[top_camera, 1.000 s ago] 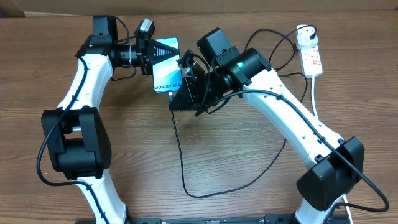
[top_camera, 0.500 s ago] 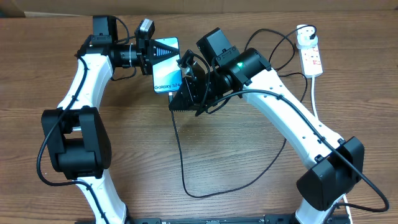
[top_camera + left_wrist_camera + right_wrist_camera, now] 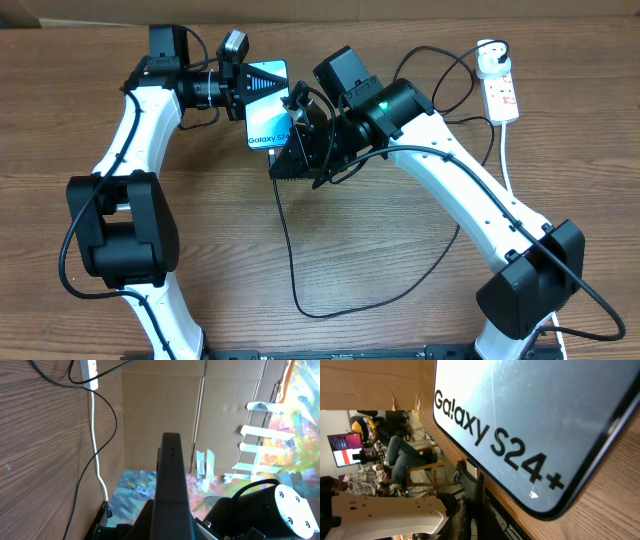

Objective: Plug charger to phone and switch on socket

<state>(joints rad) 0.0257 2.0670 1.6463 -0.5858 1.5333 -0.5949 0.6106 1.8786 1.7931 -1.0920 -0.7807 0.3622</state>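
**Phone held up in L tool, R tool w/ charger at its text end**

You see two white-and-black arms meeting over a wood bench [image 3: 400,300]. Your L tool [image 3: 238,88] is closed on the phone [image 3: 267,100] and holds it off the bench, teal screen facing up to the overhead cam. The phone's long axis runs far-to-near w/ a slight lean, and the "Galaxy S24" end is the near one. Your R tool [image 3: 285,160] sits just beside that near end, a bit to its R. The charger [image 3: 288,250], a thin black cable, hangs from the R tool down to the bench. So the R tool looks closed on the connector end, and the tip itself is in view. In the R wrist cam the screen text fills the view, v. close. My judgement of the next move: line the tip up w/ the phone's long axis, then push in toward the far side. The socket [image 3: 502,95] lies well apart at far R, on your R side.
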